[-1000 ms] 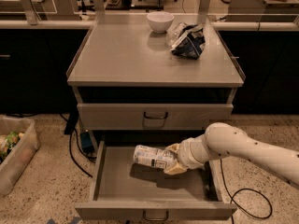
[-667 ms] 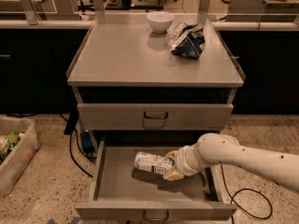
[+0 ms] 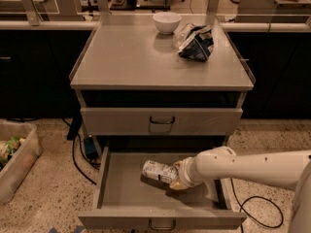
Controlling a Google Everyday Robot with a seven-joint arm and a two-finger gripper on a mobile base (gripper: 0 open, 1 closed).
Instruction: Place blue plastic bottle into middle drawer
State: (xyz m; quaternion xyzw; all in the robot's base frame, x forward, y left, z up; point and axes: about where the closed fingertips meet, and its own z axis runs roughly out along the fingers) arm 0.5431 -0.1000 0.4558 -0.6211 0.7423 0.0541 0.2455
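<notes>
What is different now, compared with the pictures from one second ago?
The gripper, still holding the blue plastic bottle, has come down a little deeper into the open middle drawer. Nothing was released. The white bowl, the snack bag and the closed drawer above stayed as they were.

I see the grey cabinet top carrying a white bowl with a snack bag just beside it. My gripper holds the bottle in the open drawer below.
</notes>
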